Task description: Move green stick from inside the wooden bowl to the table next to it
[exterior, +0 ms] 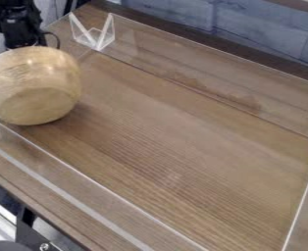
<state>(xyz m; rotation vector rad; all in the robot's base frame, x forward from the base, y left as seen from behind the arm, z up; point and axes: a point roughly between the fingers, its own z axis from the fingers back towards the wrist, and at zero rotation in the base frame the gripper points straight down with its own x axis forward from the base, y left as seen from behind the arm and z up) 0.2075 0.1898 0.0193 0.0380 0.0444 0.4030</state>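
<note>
The wooden bowl [29, 85] is at the left of the table [183, 137], and only its smooth rounded outside faces the camera. Its inside is turned away, so the green stick is hidden. My dark gripper [18, 29] comes down just behind the bowl's upper rim at the far left corner. Its fingertips are hidden behind the bowl. It is shut, but I cannot tell whether it holds anything.
Clear plastic walls [209, 44] run along the table's edges, with a clear bracket [94, 31] at the back left corner. A dark blue tiled wall [248, 25] stands behind. The table's front edge drops off at the lower left.
</note>
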